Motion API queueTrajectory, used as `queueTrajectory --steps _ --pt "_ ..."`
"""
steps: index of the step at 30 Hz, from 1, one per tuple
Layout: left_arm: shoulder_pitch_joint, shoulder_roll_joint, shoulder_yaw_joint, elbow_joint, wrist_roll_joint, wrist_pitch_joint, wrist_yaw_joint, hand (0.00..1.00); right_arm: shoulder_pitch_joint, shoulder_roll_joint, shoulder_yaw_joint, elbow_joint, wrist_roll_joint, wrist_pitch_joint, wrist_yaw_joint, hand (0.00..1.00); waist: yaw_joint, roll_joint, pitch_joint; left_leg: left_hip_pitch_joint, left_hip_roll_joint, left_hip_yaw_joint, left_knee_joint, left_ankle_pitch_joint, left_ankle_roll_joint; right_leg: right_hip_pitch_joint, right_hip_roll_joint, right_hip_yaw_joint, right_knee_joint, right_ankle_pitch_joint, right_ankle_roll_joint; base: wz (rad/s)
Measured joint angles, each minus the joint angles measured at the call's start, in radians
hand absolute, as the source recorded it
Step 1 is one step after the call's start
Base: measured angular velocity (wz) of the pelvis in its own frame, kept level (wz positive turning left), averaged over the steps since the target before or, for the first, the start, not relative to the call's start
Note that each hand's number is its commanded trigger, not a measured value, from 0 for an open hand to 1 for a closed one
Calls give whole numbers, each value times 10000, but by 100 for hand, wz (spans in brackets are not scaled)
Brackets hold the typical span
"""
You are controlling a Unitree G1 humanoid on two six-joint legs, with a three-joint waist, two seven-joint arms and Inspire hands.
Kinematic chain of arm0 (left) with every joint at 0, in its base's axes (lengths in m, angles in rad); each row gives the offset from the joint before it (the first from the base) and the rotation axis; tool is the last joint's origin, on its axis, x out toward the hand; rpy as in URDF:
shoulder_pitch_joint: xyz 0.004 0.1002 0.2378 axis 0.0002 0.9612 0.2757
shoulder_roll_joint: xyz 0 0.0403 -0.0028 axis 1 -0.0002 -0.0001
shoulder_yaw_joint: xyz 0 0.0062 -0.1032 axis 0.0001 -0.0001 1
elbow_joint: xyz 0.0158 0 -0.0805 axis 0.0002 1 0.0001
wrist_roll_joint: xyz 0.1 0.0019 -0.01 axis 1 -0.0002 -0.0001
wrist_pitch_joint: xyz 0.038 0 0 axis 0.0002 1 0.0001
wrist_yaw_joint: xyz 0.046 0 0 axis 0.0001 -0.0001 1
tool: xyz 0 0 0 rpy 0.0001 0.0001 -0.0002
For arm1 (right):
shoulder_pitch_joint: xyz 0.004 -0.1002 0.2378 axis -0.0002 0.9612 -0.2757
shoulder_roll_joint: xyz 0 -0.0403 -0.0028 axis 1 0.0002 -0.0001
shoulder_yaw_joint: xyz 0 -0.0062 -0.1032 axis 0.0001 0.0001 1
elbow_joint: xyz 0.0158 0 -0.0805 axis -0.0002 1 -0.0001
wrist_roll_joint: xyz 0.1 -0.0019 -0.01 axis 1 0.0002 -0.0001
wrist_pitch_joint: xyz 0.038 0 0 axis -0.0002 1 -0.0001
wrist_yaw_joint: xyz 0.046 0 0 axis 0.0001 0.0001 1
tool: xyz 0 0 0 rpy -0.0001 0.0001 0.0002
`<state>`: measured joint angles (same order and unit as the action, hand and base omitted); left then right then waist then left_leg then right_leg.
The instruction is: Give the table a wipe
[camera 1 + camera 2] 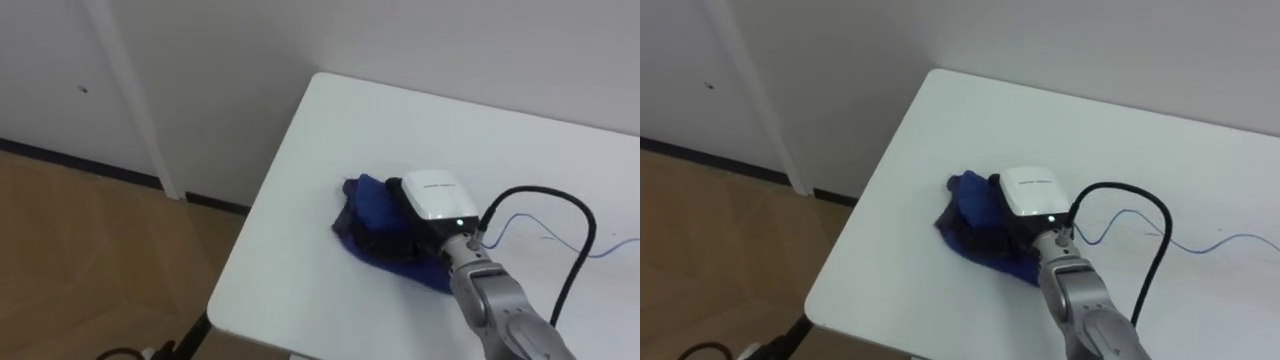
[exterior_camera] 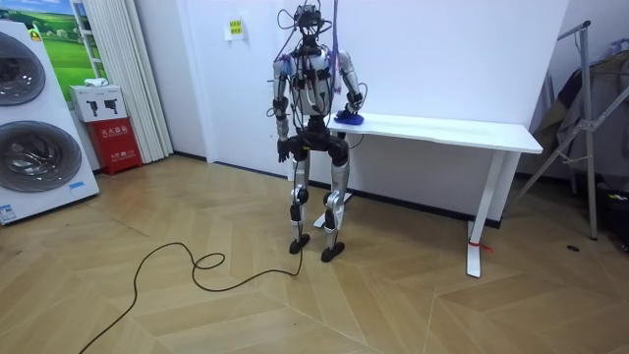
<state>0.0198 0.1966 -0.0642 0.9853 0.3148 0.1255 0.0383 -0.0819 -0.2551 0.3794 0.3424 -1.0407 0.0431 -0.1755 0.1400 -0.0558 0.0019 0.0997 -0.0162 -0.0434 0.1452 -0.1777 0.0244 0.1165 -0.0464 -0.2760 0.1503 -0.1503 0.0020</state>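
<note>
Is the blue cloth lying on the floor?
No, the blue cloth lies on the white table, under the robot's right hand.

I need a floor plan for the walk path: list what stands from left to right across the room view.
washing machines → red box → blue cloth at the table's near end → white table → metal rack

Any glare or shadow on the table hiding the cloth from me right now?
Left eye view: even light, no glare on the white table; the blue cloth stands out, partly under the right robot hand. Right eye view: the same. Room view: bright and even, with the cloth a small blue patch at the table's end.
</note>
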Motion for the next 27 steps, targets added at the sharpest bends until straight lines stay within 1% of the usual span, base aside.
queueTrajectory --steps 3,8,10,14,15,17,18,19,21,24,26,27 --pt "0 -1 124 54 9 -26 -9 0 17 66 -1 -5 326 -254 -100 100 3 6 2 9 -6 0 14 -2 3 15 -7 1 2 0 0 0" --pt "99 -1 381 99 29 -24 -21 0 47 66 -188 50 327 -256 -112 100 17 37 14 -3 1 1 40 -9 14 2 -21 -1 10 1 0 0" --pt "96 4 399 94 0 -24 -20 0 71 67 -186 44 327 -261 -183 100 -5 75 14 -3 0 2 37 -11 16 -13 -22 3 15 1 1 0" --pt "91 -18 396 94 14 -25 -20 0 112 70 -177 -66 395 -280 -229 100 -20 84 12 -11 -5 20 11 -11 17 -36 -12 31 24 1 1 0" --pt "90 -54 395 88 -1 -25 -19 0 159 72 -177 -161 560 -259 -191 100 -12 85 12 -38 -1 37 -1 -11 18 -73 -8 51 28 1 1 -5" --pt "94 -116 294 87 -17 -24 -12 0 235 93 -151 -445 651 -91 -58 100 9 101 13 -88 9 111 -16 -12 19 -159 7 133 34 1 1 -9" --pt "95 -121 145 96 -89 -23 -12 0 218 143 -91 -568 704 44 73 100 13 115 17 -104 15 125 -24 -13 19 -184 17 152 41 1 0 -8" --pt "92 -136 85 96 -93 -24 -12 0 203 204 -76 -639 803 142 196 100 26 119 12 -101 27 156 -43 -12 19 -208 39 260 45 2 0 -9" --pt "96 -178 90 94 -90 -15 3 0 199 226 -80 -790 984 254 424 100 20 119 4 -40 41 221 -93 -12 19 -219 65 344 44 2 0 -15" --pt "95 -233 124 88 -118 44 79 0 82 224 -90 -690 1531 300 550 100 23 142 -14 2 50 381 -111 -12 20 -250 73 520 43 2 0 -14" --pt "103 -240 198 68 -73 101 132 0 -73 233 -206 -228 2133 175 420 100 -120 195 22 -3 42 402 -99 -12 21 -243 52 516 38 2 0 -1" --pt "115 -254 410 69 -48 108 136 0 -154 247 -486 180 2563 -46 243 100 -186 155 -2 0 39 391 -97 -11 21 -222 37 508 34 1 1 10"
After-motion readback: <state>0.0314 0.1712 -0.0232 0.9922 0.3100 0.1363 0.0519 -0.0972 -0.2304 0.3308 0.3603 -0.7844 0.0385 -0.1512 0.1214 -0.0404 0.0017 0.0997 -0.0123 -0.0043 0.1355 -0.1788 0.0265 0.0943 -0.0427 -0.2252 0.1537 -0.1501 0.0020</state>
